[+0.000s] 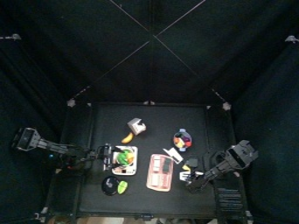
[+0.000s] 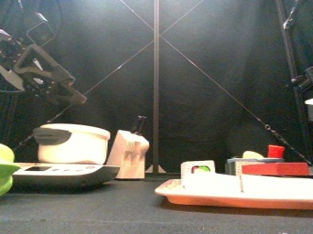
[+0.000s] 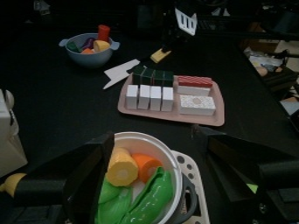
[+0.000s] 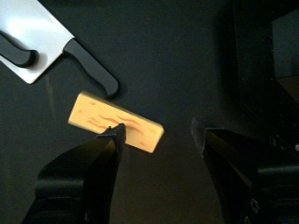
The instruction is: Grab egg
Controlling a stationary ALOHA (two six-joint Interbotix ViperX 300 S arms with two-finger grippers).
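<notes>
No text, label, brand, number or sign can be read in any of the views. The small rectangular white, green and red boxes lined up on the pink rectangular tray show plain coloured faces with no legible print, and the flat white cooker under the open white pot has a dark panel on its front whose markings are too small to make out.
</notes>
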